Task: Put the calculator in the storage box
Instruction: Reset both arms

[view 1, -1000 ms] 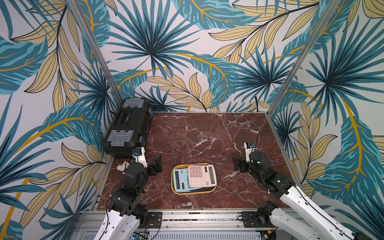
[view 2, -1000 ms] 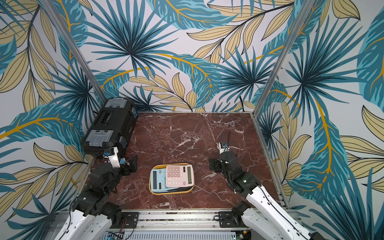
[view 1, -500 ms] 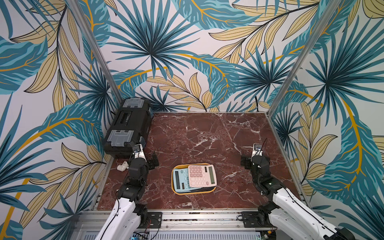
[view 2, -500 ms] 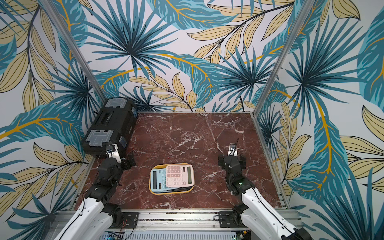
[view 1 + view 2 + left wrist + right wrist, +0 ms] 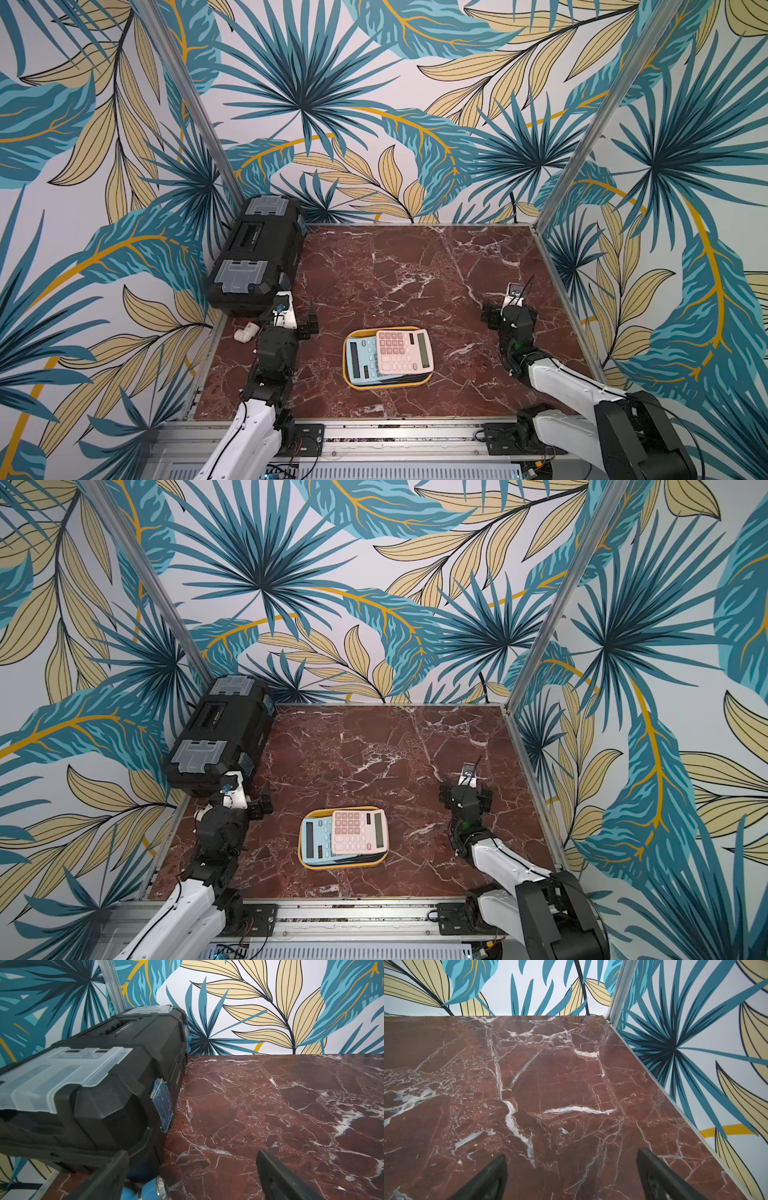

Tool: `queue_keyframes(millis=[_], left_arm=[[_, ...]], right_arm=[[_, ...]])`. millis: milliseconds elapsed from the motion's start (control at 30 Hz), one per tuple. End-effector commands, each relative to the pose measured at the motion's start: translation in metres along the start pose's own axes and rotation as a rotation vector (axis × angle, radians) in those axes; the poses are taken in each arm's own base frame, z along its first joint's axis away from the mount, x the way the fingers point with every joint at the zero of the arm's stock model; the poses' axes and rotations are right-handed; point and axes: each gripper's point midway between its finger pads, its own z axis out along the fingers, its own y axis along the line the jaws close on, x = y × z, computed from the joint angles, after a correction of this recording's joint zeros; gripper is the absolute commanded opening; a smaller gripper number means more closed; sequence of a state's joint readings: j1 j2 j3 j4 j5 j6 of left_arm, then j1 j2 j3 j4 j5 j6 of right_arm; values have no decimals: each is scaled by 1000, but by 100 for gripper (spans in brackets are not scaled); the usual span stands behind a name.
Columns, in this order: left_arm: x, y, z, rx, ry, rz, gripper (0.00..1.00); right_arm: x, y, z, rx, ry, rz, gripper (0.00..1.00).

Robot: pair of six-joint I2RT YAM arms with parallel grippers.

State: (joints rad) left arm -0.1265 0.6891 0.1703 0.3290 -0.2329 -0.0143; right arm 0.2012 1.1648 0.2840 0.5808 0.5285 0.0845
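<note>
A red-brown marble-patterned worktop [image 5: 395,270] with white veins sat inside walls printed with teal and cream palm leaves. Near its front middle lay the storage box [image 5: 386,386], a shallow yellow plastic tray with rounded corners and a low rim. Inside it lay a flat pale blue calculator [image 5: 360,359]. A pink calculator [image 5: 404,351] lay partly over the blue one, its far corner reaching over the tray's rim. A dark edge showed beneath the pair; what it belonged to could not be told.

The left tool [image 5: 191,1155] stood well to one side of the tray, its jaws spread wide with nothing between them, close to a black toolbox [image 5: 257,253] of matte hard plastic with translucent grey lid panels. The right tool [image 5: 571,1154] stood well to the other side over bare worktop, equally wide and empty.

With calculators in the tray and neither tool holding anything, the placing step appeared finished. The only move that might remain was a gentle nudge to seat the overhanging pink calculator fully. Its smooth, thin plastic case would probably slide easily over the blue one.
</note>
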Motion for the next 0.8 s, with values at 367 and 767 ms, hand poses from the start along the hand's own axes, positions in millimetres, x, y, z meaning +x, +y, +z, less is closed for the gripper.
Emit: queue_keyframes(millis=[367, 767], left_arm=[[8, 5, 63, 0, 36, -5, 100], [28, -13, 105, 79, 71, 19, 100]], right_arm=[[-25, -5, 21, -24, -178, 83, 99], [-10, 14, 41, -98, -136, 27, 99]])
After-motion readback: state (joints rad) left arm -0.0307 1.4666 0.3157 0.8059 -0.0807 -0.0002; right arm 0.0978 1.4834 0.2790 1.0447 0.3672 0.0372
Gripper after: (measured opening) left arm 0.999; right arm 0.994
